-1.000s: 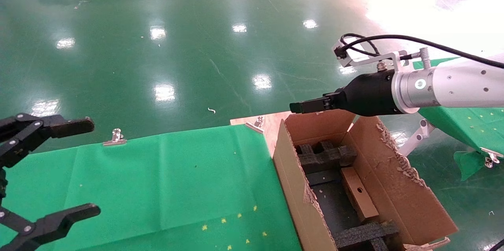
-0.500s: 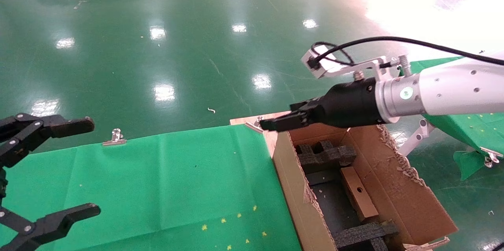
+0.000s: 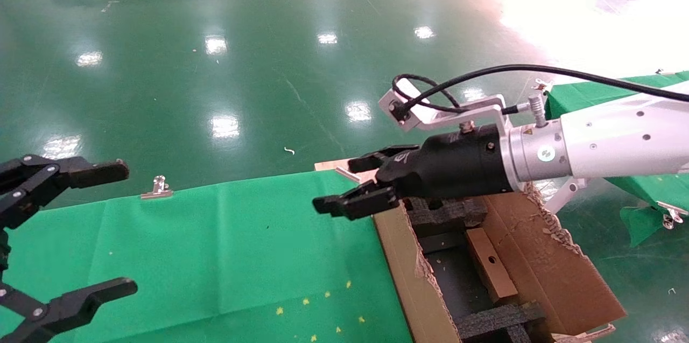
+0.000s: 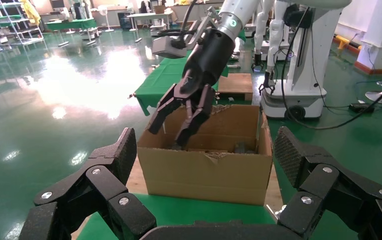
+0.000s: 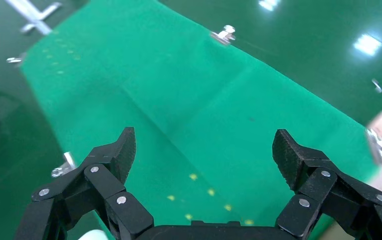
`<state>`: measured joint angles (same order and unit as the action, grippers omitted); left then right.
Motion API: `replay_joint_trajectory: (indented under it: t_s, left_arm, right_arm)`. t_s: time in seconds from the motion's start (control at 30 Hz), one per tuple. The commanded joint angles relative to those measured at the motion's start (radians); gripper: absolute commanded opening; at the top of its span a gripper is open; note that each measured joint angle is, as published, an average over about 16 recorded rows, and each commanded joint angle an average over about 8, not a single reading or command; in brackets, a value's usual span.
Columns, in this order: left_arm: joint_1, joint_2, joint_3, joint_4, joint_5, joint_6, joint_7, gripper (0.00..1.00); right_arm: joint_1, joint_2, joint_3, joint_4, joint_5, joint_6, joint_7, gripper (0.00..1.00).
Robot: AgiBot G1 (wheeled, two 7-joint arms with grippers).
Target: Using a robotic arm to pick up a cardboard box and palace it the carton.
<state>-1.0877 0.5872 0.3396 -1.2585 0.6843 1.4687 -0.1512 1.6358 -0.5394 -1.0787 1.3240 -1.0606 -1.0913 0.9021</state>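
A: Cardboard box (image 3: 491, 271)? 
B: Already down inside the carton (image 3: 560, 284), lying flat between the black foam inserts (image 3: 447, 212), touching no gripper. 
A: Right gripper (image 3: 352, 184)? 
B: On the white robotic arm (image 3: 619, 138), fingers spread apart, holding nothing, out past the carton's left wall and above the green cloth (image 3: 226, 257). Same spread seen over the carton from the left wrist (image 4: 180, 120). 
A: Left gripper (image 3: 75, 235)? 
B: Parked well apart from the carton, also spread wide, empty. 
A: Progress? 
B: Looks placed and released; probably only pulling clear remaining.
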Motion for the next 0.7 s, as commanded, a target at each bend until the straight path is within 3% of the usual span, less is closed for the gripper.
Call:
replay_joint_trajectory:
  t_s: [0.03, 0.7]
  left_arm:
    - [0.0, 0.0, 0.0, 0.0, 0.0, 0.0, 0.0, 1.0]
    - [0.0, 0.0, 0.0, 0.0, 0.0, 0.0, 0.0, 1.0]
  right_arm:
    - [-0.034, -0.004, 0.048, -0.002, 0.02, -0.025, -0.043, 1.0]
    - [-0.377, -0.048, 0.537, -0.027, 0.222, -0.272, -0.48, 1.0]
